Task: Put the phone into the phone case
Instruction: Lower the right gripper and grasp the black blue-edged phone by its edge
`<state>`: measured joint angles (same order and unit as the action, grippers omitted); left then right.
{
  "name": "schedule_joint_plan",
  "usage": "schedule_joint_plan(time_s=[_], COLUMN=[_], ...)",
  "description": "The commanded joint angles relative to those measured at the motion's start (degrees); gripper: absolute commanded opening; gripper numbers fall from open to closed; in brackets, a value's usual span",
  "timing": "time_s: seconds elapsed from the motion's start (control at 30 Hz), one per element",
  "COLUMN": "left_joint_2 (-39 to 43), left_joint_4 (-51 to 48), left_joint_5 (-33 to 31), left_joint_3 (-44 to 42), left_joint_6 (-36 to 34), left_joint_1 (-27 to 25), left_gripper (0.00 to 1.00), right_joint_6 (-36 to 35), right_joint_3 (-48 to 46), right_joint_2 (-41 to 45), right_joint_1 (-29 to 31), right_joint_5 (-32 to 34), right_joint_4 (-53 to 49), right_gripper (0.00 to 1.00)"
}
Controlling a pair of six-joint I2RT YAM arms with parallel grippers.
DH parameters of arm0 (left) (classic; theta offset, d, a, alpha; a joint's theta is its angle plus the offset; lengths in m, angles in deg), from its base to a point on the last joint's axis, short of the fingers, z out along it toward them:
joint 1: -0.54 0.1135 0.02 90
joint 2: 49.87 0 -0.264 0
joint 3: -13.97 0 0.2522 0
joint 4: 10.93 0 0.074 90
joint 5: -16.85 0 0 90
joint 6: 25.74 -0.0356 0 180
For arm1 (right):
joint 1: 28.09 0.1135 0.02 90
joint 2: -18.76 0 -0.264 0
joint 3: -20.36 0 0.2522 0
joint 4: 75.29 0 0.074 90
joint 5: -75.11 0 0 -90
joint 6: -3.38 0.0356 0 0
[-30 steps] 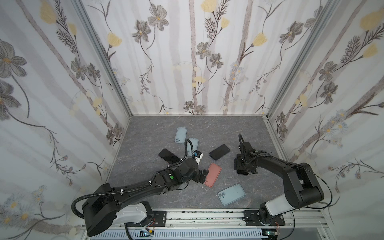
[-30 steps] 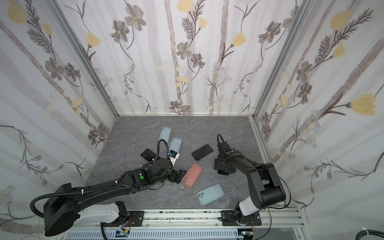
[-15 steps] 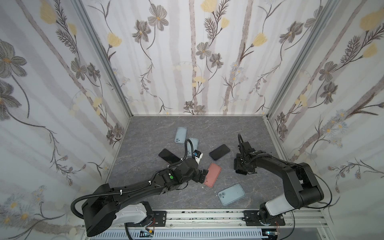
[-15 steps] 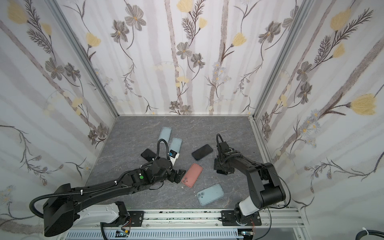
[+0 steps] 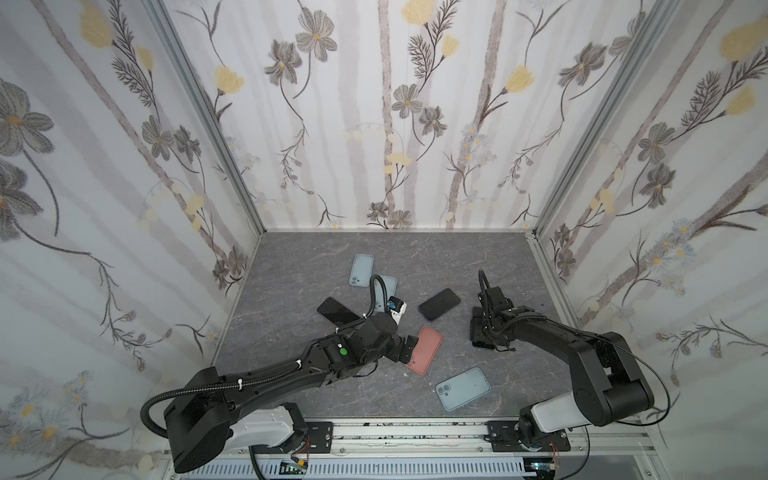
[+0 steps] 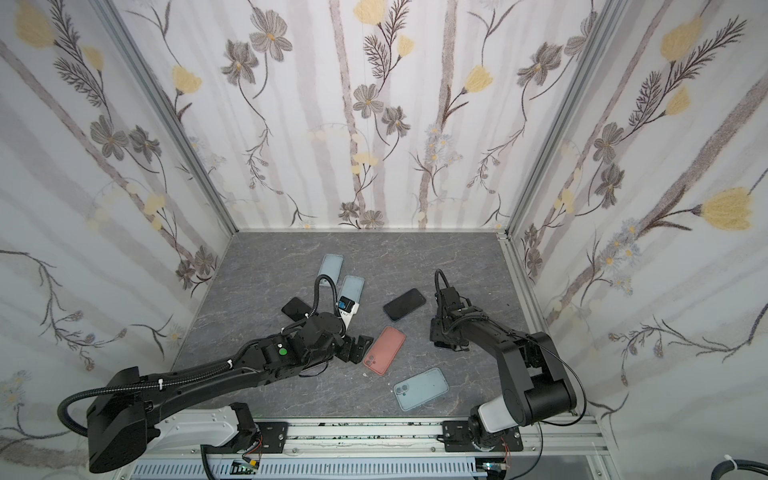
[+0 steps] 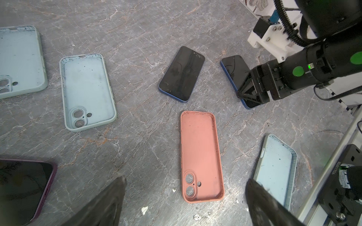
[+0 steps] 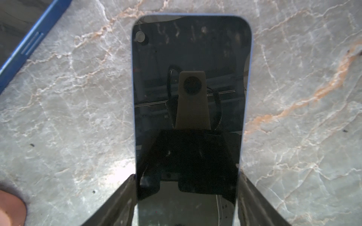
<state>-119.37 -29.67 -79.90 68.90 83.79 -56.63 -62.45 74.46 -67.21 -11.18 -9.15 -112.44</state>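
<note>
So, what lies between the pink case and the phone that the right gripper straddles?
Nothing: in the left wrist view, only bare grey tabletop separates the pink case from the blue-edged phone the right gripper straddles.

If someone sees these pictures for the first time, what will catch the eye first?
The flowered walls around the grey marble table strike first, then the salmon phone case lying empty near the table's middle, among pale blue cases. In the right wrist view the right gripper straddles a blue-edged phone flat on the table, one finger at each long side; whether it already grips cannot be told.
</note>
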Motion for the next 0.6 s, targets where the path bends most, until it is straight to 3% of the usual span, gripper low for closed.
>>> schedule_joint_plan(time_s=[0.0, 0.57], left_joint_2=[-0.14, -0.63], left_joint_4=[-0.70, -2.15], left_joint_5=[0.15, -0.40], left_joint_3=[0.75, 1.90], left_joint_6=[1.86, 4.25], left_joint_1=[0.13, 1.33], left_gripper=[0.96, 0.95], right_joint_6=[1.65, 2.37], right_joint_3=[-0.96, -2.36], right_joint_2=[-1.12, 2.95], right_joint_1=[-0.12, 0.14], right_joint_5=[-2.85, -3.35], right_joint_4=[-3.27, -1.39], right_gripper=[0.65, 0.56])
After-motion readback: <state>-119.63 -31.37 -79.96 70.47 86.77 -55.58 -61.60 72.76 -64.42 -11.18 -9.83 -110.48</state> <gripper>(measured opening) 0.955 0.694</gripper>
